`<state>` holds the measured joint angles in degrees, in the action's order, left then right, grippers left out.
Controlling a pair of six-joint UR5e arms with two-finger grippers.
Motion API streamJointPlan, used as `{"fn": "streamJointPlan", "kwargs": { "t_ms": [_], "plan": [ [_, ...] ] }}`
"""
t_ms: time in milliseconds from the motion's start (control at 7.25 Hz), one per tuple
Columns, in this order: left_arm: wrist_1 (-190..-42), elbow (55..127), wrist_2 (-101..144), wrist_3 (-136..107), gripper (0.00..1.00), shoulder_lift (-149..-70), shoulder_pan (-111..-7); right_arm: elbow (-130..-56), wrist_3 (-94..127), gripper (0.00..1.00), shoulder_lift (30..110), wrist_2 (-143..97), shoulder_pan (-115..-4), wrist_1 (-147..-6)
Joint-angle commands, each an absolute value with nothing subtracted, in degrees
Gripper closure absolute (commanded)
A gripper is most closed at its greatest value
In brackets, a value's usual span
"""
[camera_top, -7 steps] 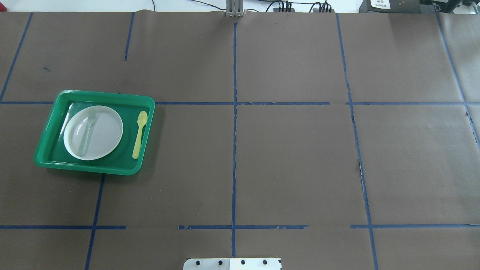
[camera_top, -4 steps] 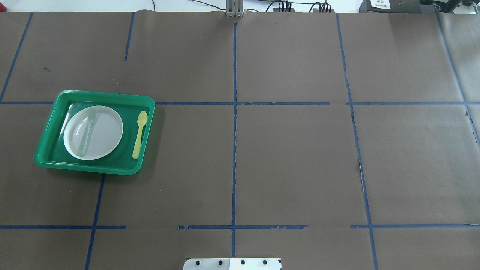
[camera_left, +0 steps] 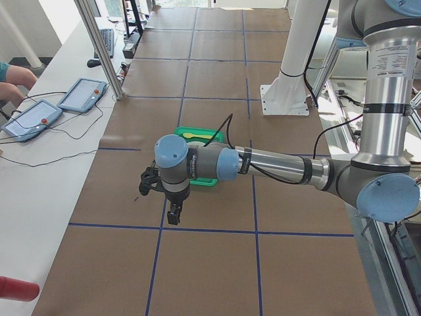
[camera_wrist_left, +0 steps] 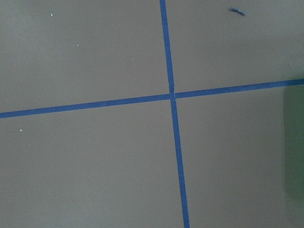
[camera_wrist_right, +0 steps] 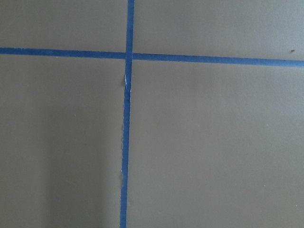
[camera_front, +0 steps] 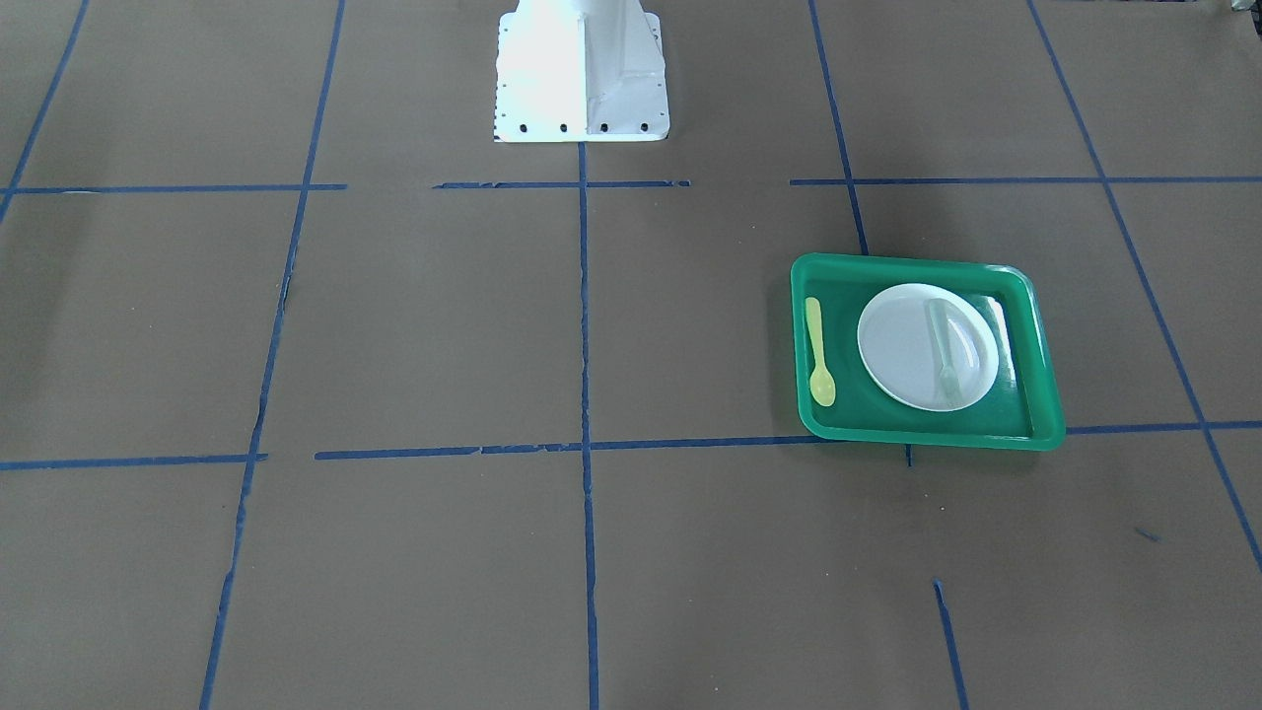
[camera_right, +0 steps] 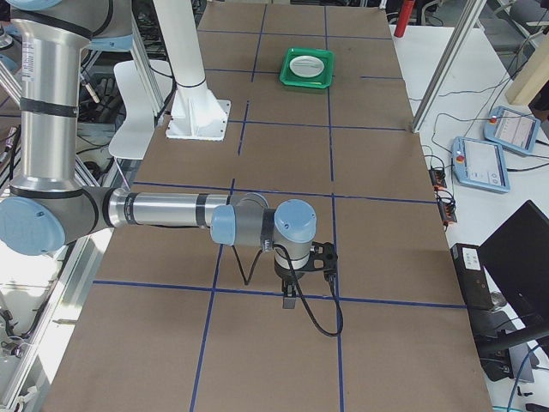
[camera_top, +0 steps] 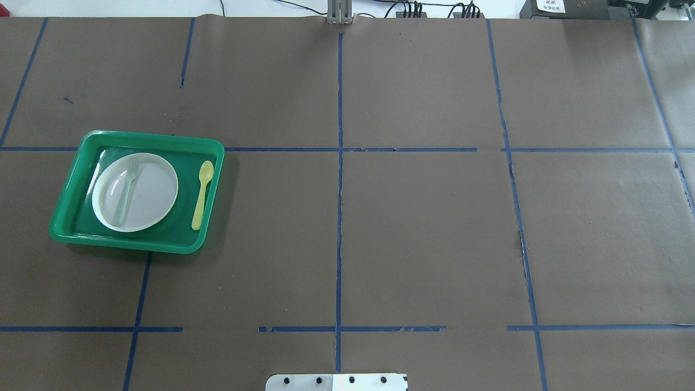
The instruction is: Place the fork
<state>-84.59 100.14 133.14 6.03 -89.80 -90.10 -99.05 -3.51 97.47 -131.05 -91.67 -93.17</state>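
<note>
Both arms are parked out wide and neither touches anything. The left end effector (camera_left: 172,216) hangs pointing down over bare worktop (camera_top: 423,233), on the tray's outer side toward the table's left end. Its wrist cam shows only a tape cross (camera_wrist_left: 173,95) plus a green blur at frame edge, prob. the tray. The right end effector (camera_right: 290,297) hangs the same way, far off at the opposite end, also over a tape cross.

I only get them in the side views, so I can't tell how wide either one's fingers are set. Nothing visibly hangs from either.

The fork (camera_top: 126,193) lies flat on the white plate (camera_top: 155,195). It sits left of the plate's centre as the robot sees it, with tines pointing away from the robot base (camera_top: 336,382) and the handle end reaching the near rim. The plate sits in the green tray (camera_top: 136,243), and the yellow spoon (camera_top: 202,195) lies on the tray floor just beside the plate, on its right and roughly parallel to the fork.

My read: the spoon at the plate's right looks like a place setting, so the fork either counts as placed on the plate or goes to the strip of tray floor left of the plate. I can't say which.

If I have to pick it up, the left arm is the obvious one, being the nearer. The fork is thin and pale on a pale plate, so contrast is poor, and a low pinch could scrape or shift the plate.
</note>
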Motion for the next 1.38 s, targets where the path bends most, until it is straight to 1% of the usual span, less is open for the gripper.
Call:
{"fn": "streamJointPlan", "kwargs": {
  "t_ms": [0, 138, 276, 414, 552, 828, 1241],
  "plan": [
    [-84.6, 104.4, 133.2, 0.4, 0.0, -90.5, -84.5, -99.1, -3.5, 0.0, 97.5, -131.0, -91.7, -93.2],
    [-86.7, 106.2, 133.2, -6.0, 0.0, -91.4, -79.6, -99.1, -3.5, 0.0, 97.5, -131.0, -91.7, -93.2],
    [-93.4, 106.3, 133.1, -15.8, 0.0, -91.6, -74.0, -99.1, -3.5, 0.0, 97.5, -131.0, -91.7, -93.2],
    [-103.4, 104.9, 132.5, -25.6, 0.0, -91.6, -68.3, -99.1, -3.5, 0.0, 97.5, -131.0, -91.7, -93.2],
    [-109.8, 103.3, 132.3, -32.4, 0.0, -91.6, -63.9, -99.1, -3.5, 0.0, 97.5, -131.0, -91.7, -93.2],
    [-112.4, 102.0, 125.8, -37.8, 0.0, -92.1, -57.6, -99.1, -3.5, 0.0, 97.5, -131.0, -91.7, -93.2],
    [-112.6, 96.9, 125.6, -42.3, 0.0, -97.3, -53.0, -99.1, -3.5, 0.0, 97.5, -131.0, -91.7, -93.2]
  ]
}}
